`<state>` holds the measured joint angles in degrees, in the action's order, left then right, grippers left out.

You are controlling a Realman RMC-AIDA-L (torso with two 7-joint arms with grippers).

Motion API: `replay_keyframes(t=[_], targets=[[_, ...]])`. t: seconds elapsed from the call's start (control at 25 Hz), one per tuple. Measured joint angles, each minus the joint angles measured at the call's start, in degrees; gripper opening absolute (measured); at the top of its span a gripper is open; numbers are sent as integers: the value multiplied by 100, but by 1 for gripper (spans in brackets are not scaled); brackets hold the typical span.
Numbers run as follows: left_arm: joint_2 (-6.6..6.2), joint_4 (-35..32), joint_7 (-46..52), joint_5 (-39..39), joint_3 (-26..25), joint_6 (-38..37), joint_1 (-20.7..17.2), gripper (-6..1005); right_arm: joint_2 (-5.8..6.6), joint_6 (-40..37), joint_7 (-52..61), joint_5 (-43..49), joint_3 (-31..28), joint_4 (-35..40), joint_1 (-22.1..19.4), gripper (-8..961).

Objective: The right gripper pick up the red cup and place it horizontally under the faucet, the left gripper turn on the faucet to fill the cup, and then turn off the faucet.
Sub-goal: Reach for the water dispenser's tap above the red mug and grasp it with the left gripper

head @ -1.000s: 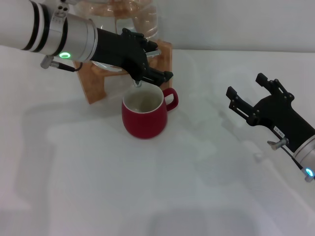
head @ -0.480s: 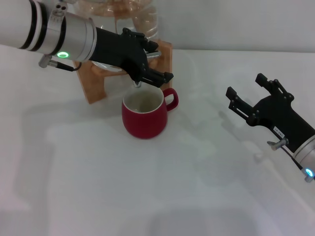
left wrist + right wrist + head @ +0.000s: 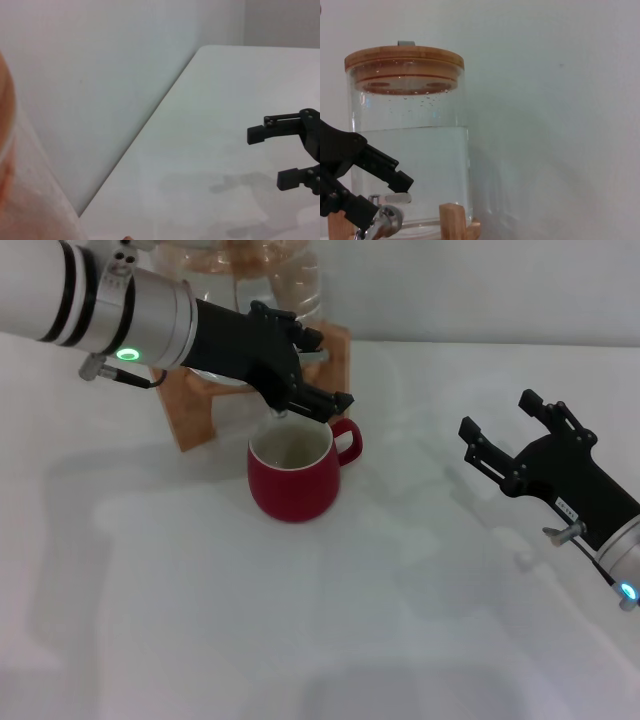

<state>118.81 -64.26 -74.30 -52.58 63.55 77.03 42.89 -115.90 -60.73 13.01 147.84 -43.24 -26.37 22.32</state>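
Observation:
The red cup (image 3: 293, 476) stands upright on the white table, its handle toward my right side, directly below the faucet (image 3: 277, 412). My left gripper (image 3: 333, 368) reaches over the cup at the faucet and is open. In the right wrist view its fingers (image 3: 387, 175) straddle the thin chrome lever of the faucet (image 3: 384, 219). My right gripper (image 3: 498, 412) hovers open and empty well to the right of the cup, and the left wrist view also shows this right gripper (image 3: 265, 157). Whether water is flowing cannot be made out.
A glass water jar (image 3: 407, 150) with a wooden lid sits on a wooden stand (image 3: 188, 410) behind the cup, near the back wall. The white table (image 3: 300, 620) stretches out in front of the cup.
The left gripper's fingers have shifted slightly sideways at the faucet. The cup and the right arm have not moved.

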Motion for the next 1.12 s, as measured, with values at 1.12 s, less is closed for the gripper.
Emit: replay_keyframes(t=[1.12], targets=[[-39, -131, -6, 2, -26, 358, 8, 874, 7, 0, 0, 7, -27, 0, 0, 860]])
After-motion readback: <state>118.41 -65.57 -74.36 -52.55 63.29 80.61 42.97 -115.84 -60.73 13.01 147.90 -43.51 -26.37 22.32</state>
